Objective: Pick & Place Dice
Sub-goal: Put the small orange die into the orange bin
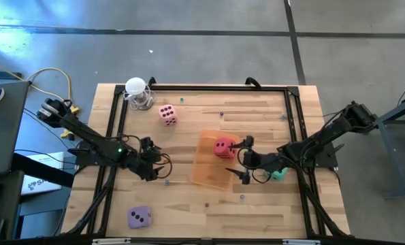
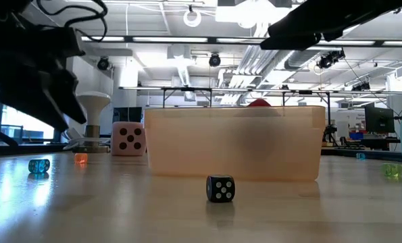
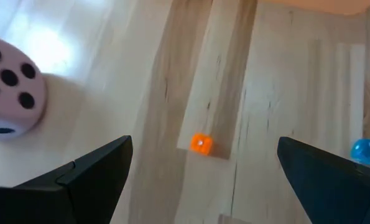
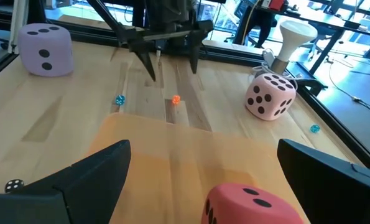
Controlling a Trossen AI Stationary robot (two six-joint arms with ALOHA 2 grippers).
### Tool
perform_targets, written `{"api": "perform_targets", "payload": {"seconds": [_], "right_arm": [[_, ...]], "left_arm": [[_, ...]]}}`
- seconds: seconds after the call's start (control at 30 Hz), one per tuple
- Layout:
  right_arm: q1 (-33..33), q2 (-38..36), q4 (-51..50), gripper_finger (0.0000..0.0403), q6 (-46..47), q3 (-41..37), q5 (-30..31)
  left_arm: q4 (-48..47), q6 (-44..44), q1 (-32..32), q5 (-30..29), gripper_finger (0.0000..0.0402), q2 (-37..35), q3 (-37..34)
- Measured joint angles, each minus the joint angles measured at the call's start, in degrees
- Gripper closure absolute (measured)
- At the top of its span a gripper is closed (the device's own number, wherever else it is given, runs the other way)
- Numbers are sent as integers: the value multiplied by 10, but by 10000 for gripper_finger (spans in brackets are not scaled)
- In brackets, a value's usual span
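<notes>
Four dice lie apart on the wooden table. The pink die (image 1: 167,114) sits at the far left and the lilac die (image 1: 139,217) near the front left. The red die (image 1: 223,147) rests in the high-sided orange bin (image 1: 209,170). The teal die (image 1: 278,175) lies beside my right arm. My left gripper (image 1: 160,165) hangs open over bare wood left of the bin, with nothing between its fingers (image 3: 97,168). My right gripper (image 1: 244,160) stands open at the bin's right edge, the red die (image 4: 253,202) just ahead of it and untouched.
Tiny dice lie loose on the wood: an orange one (image 3: 201,144), a blue one (image 3: 366,151) and a black one (image 2: 220,188). A white funnel-shaped stand (image 1: 137,92) is at the far left corner. Black frame rails (image 1: 216,87) edge the table.
</notes>
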Motion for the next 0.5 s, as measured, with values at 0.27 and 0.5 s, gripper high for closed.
{"api": "perform_targets", "payload": {"seconds": [0.27, 0.5], "right_arm": [[-2, 0, -3, 6, -1, 0, -2], [-10, 0, -3, 6, 0, 0, -4]], "left_arm": [[11, 20, 9, 43, 10, 0, -20], [32, 22, 33, 56, 10, 0, -42]]}}
